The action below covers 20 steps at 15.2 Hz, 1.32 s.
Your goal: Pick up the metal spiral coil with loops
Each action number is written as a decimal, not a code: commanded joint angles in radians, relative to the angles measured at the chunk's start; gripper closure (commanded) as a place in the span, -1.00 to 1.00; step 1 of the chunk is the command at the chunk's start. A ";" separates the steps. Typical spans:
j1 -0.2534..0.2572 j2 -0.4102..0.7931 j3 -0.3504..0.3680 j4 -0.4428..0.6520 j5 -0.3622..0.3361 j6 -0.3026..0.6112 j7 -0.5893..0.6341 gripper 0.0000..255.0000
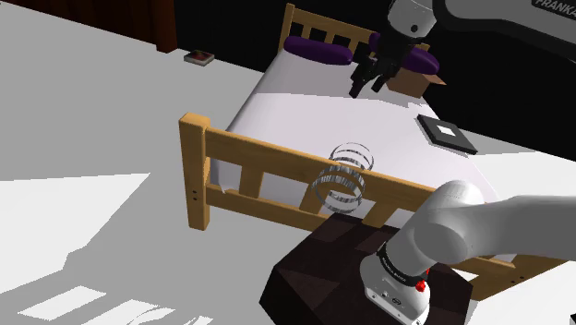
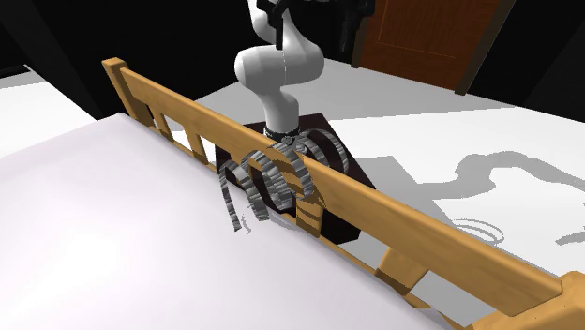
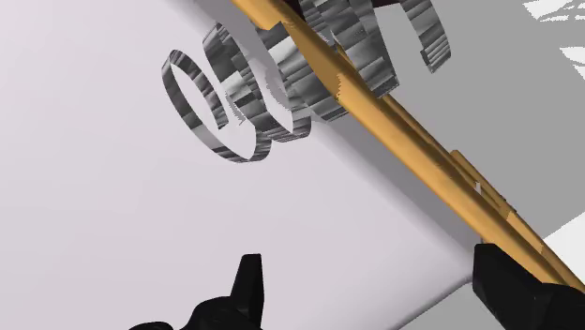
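Coil: you find the grey spiral coil point(image 1: 343, 175) at the foot end of the bed. Its ribbed loops cross the footboard's top rail, some over the mattress and some on the stand's side.
Coil, closer: in the wrist view the coil point(image 3: 281, 84) lies ahead of the fingers, well apart from them, with nothing touching it.
Gripper: your gripper point(image 1: 369, 85) hangs high over the foot end of the bed, far from the coil. The wrist view shows its fingers spread wide, with bare mattress between them and nothing gripped.
Footboard: a light wooden footboard point(image 1: 277, 162) with slats stands between the stand point(image 1: 323, 268) and the mattress point(image 1: 314, 102).
Box: an open cardboard box point(image 1: 417, 81) sits on the mattress by the purple pillows point(image 1: 318, 48). You cannot see what is inside.
Other: a flat black item point(image 1: 446, 132) lies on the mattress near the box.
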 commanded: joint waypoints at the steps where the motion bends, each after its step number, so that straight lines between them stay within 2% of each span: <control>1: 0.000 0.000 0.000 0.000 0.000 0.000 0.000 -1.00; 9: 0.052 0.196 -0.224 -0.007 -0.055 -0.019 -0.392 -1.00; 17: 0.091 0.481 -0.396 0.038 -0.112 -0.012 -0.781 -1.00; 20: 0.091 0.499 -0.404 0.019 -0.114 0.017 -0.793 -1.00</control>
